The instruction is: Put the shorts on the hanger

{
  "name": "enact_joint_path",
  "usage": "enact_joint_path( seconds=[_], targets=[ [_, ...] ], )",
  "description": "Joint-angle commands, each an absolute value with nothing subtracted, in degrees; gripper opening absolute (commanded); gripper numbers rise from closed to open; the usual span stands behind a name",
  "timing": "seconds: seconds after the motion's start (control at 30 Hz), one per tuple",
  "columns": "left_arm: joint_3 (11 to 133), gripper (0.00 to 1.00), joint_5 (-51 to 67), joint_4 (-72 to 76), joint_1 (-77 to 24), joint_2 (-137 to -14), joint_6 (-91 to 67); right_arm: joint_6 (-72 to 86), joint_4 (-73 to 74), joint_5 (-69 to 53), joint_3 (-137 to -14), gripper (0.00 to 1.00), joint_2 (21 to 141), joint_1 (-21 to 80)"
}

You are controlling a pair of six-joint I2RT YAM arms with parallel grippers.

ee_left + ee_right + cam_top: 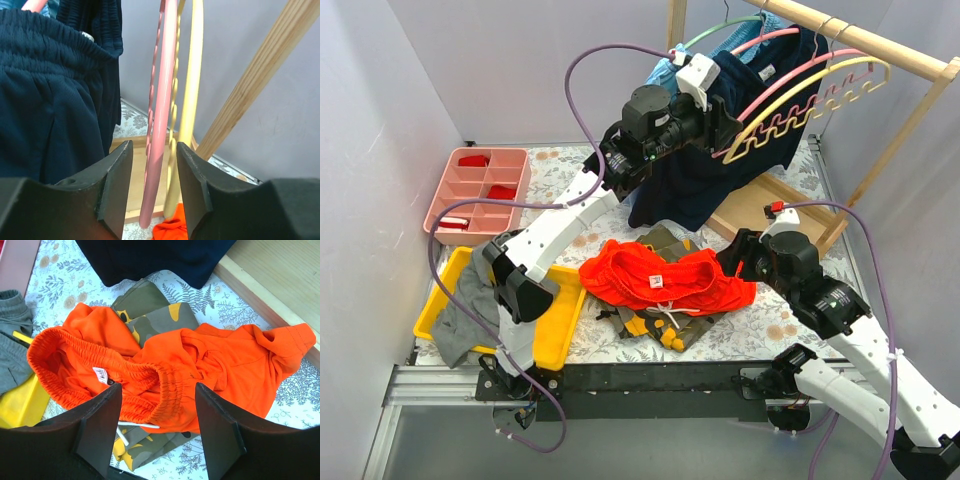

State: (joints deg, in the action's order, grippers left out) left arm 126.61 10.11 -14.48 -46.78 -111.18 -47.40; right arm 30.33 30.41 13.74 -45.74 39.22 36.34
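Flowered cloth covers the table (760, 335), and the shorts (665, 278) lie crumpled near its middle, on top of a camouflage garment (655, 325). They stretch side to side across the table, with the waistband gaping at the left end and a leg hem trailing off to the right. They look light, soft and floppy, so I'd take them by the thick elastic waistband, where the fabric bunches. The right claw (159, 395) hangs well above the shorts, off their right end, with its jaws apart, holding nothing. Up on the wooden rack (860, 40), the left claw (154, 150) straddles the pink hanger (162, 125), which sits edge-on beside a yellow hanger (192, 75). Its jaws are open, not pinching.
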Motion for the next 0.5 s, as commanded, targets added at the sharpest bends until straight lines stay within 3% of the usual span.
enact_joint_path(
  seconds=[0.0,0.47],
  targets=[
    [130.3,0.37,8.7,-14.0,-47.0,-112.8,-44.9,30.6,30.2,14.8,-48.8,0.67,38.6,36.1],
    [136.6,0.28,10.7,-13.2,-47.8,-119.9,-41.7,31.1,31.1,14.7,-49.0,0.68,38.1,36.1]
  ],
)
